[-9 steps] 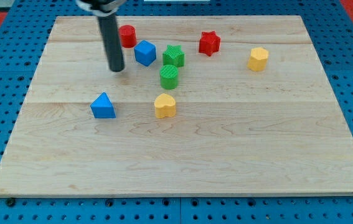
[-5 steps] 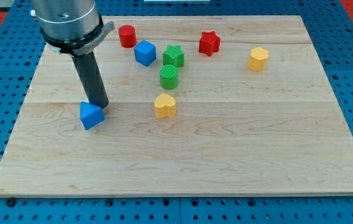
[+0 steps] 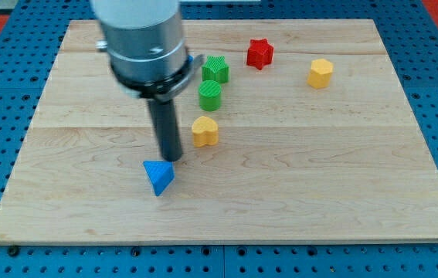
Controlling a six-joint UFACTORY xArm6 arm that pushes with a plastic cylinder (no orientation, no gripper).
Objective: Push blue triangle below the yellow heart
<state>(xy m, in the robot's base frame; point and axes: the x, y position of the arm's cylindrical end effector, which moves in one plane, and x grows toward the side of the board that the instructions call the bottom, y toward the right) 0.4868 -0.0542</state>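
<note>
Since the earlier frames the blue triangle [image 3: 158, 177] has slid toward the view's bottom and right, and my tip [image 3: 170, 158] has followed it.

Now my tip sits touching or just above the triangle's upper edge, and the triangle lies below and to the view's left of the yellow heart [image 3: 205, 130], near it but apart. No hand exists on this rod, so nothing is open or closed. Above the heart stand a green cylinder [image 3: 210, 95] and a green star [image 3: 215, 69], close together. Further right are a red star [image 3: 259, 52] and a yellow hexagonal block [image 3: 320, 72], well apart from the triangle. Everything rests on the wooden table [image 3: 319, 177]. The arm's grey body hides the blocks at the view's upper left.
</note>
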